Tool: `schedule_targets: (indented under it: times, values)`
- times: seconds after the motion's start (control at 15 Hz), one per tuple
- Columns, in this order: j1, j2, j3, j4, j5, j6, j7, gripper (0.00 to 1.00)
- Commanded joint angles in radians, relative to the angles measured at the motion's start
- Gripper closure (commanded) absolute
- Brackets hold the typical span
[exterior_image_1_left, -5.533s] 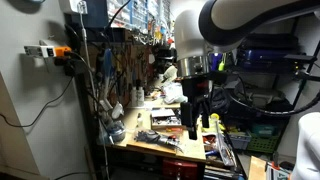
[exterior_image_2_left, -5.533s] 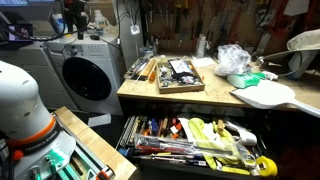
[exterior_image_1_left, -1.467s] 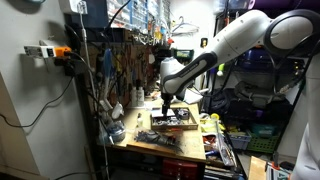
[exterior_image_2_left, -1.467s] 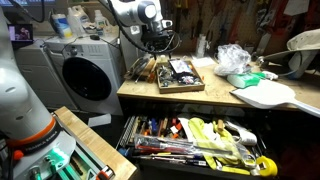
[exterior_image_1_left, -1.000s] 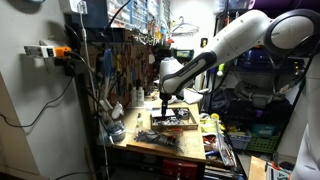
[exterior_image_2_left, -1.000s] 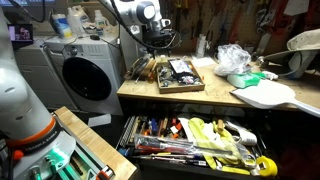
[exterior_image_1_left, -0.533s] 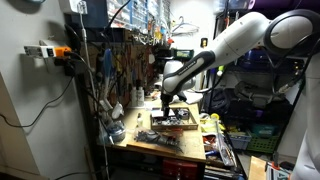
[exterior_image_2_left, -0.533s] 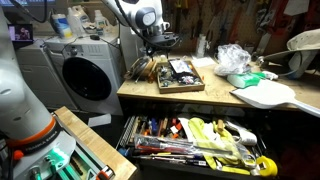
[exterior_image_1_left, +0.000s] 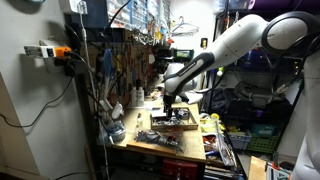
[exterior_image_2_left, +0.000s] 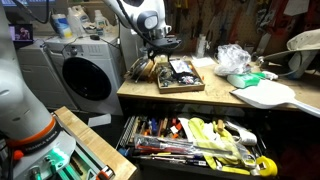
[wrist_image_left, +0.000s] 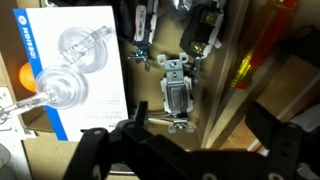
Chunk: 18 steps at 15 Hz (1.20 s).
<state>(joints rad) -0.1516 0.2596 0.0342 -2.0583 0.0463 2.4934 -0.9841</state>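
Observation:
My gripper (wrist_image_left: 205, 132) is open and empty; its two dark fingers stand wide apart at the bottom of the wrist view. It hovers over a shallow wooden tray (exterior_image_2_left: 196, 87) on the workbench, and it shows in both exterior views (exterior_image_1_left: 168, 101) (exterior_image_2_left: 158, 52). Right under it lies a grey light switch (wrist_image_left: 178, 94). To its left lies a white and blue suction hook package (wrist_image_left: 82, 62). A darker switch (wrist_image_left: 206, 28) lies beyond, and a yellow screwdriver handle (wrist_image_left: 248, 66) lies to the right. The tray also shows in an exterior view (exterior_image_1_left: 158, 122).
The wooden workbench (exterior_image_2_left: 215, 100) has an open drawer (exterior_image_2_left: 190, 140) full of tools below. A washing machine (exterior_image_2_left: 85, 75) stands beside it. A clear plastic bag (exterior_image_2_left: 235, 58) and a white flat piece (exterior_image_2_left: 270, 96) lie on the bench. Tools hang on the wall (exterior_image_1_left: 125, 65).
The arm swung in from out of the tray area to above the tray. In the last second it crept a little farther over the tray.

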Motion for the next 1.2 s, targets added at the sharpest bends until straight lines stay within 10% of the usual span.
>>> schedule_targets:
  times: [0.0, 1.13]
  values:
    - [-0.010, 0.018, 0.004, -0.001, 0.023, 0.008, -0.049, 0.20]
    - [-0.040, 0.131, 0.034, 0.067, 0.072, 0.108, -0.028, 0.53]
